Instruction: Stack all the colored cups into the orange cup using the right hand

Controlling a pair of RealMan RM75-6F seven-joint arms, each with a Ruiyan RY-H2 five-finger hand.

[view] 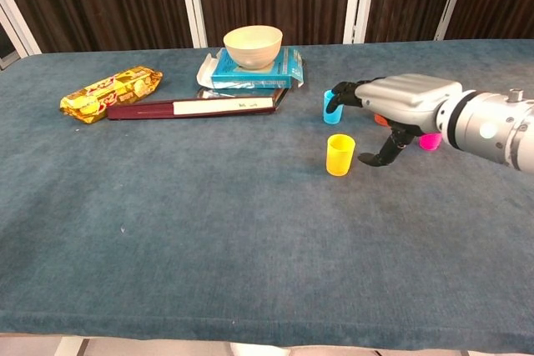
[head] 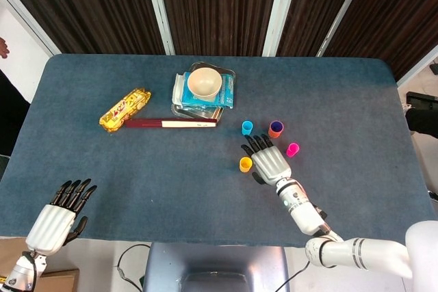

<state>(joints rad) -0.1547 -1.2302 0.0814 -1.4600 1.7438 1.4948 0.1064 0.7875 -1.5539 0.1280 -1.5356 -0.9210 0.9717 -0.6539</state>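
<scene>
The orange cup stands right of centre with the purple cup nested inside it. A blue cup stands just to its left, a pink cup nearer and to its right, and a yellow cup nearest the front. My right hand hovers open just right of the yellow cup, fingers spread and holding nothing. In the chest view the right hand hides most of the orange cup and part of the pink cup; the blue cup shows behind its fingertips. My left hand is empty at the near left edge.
A cream bowl sits on a blue packet over a tray at the back centre. A long dark red box and a yellow snack pack lie to the left.
</scene>
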